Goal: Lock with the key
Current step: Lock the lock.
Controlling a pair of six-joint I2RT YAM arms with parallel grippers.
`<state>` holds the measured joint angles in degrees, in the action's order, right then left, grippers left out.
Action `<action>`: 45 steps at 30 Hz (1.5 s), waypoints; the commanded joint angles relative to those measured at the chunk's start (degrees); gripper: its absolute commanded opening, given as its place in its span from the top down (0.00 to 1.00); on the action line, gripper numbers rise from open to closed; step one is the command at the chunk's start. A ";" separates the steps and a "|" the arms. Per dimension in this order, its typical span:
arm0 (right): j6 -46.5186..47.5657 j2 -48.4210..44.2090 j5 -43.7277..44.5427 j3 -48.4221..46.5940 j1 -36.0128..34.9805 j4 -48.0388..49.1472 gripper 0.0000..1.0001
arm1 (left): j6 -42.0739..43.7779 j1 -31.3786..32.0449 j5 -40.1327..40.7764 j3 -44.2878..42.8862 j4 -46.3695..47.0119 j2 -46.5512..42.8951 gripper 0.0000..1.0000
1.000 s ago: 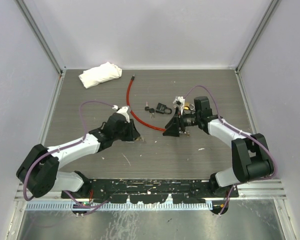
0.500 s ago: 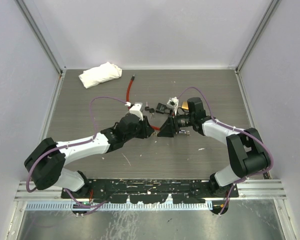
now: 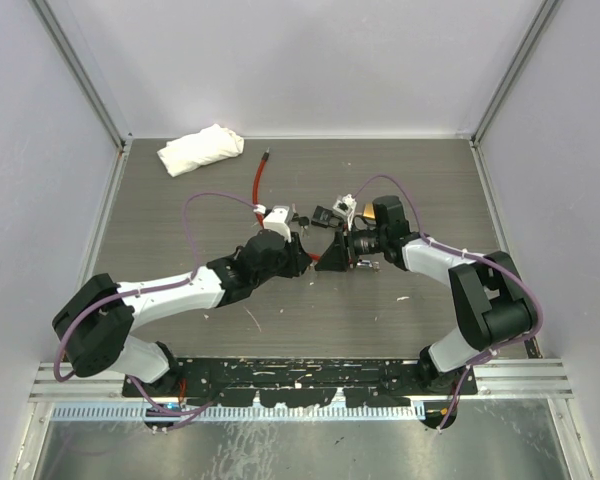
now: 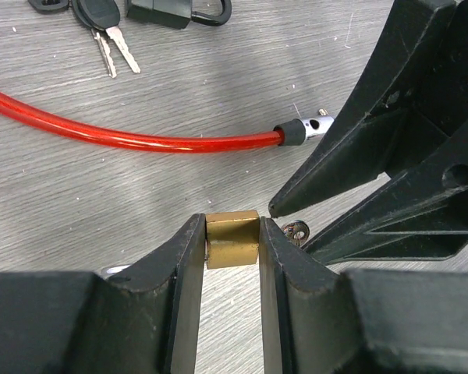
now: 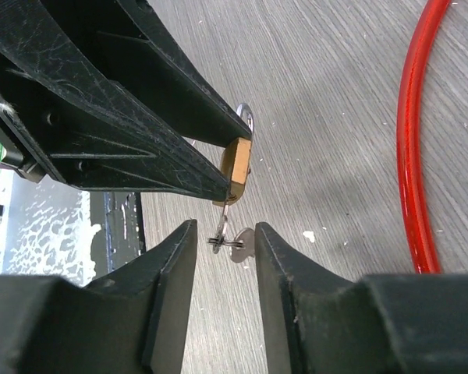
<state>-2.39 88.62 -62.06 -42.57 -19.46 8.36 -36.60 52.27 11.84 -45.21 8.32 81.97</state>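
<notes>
Brass padlock point(image 4: 232, 241) sits mid-table, clamped in the left gripper point(image 4: 232, 227), which presents its dangling key point(image 5: 232, 243) to the right gripper point(image 5: 225, 232). That one's jaws stand part-open astride the key; contact is hard to call. The red cable point(image 4: 140, 140) lies just beyond, with the spare keys point(image 4: 109, 39) and black padlock point(image 4: 171, 12) farther off, so I'd say nothing blocks.

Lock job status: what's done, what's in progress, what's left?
Done: the left end effector is shut on the brass padlock. In hand: the right end effector straddles the key dangling under the padlock, with a gap visible on one side only. Left: grip the key and turn it. Whether the padlock is already locked can't be told.
</notes>
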 commanded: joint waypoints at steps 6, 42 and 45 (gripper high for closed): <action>-0.32 0.54 -0.90 -1.79 -0.75 0.65 0.72 | 0.53 0.74 2.07 -3.26 3.37 -0.51 0.79; -2.34 1.62 -6.97 -4.83 0.09 -1.22 0.99 | -12.75 0.85 0.89 12.43 9.76 -22.50 0.31; -1.77 1.10 -7.11 -4.87 0.15 -1.64 0.99 | -17.64 0.52 0.40 17.58 13.31 -26.42 0.30</action>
<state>-4.89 91.90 -66.78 -44.82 -19.64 5.87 -46.33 53.12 13.26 -32.29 12.78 60.03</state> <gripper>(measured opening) 0.045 0.691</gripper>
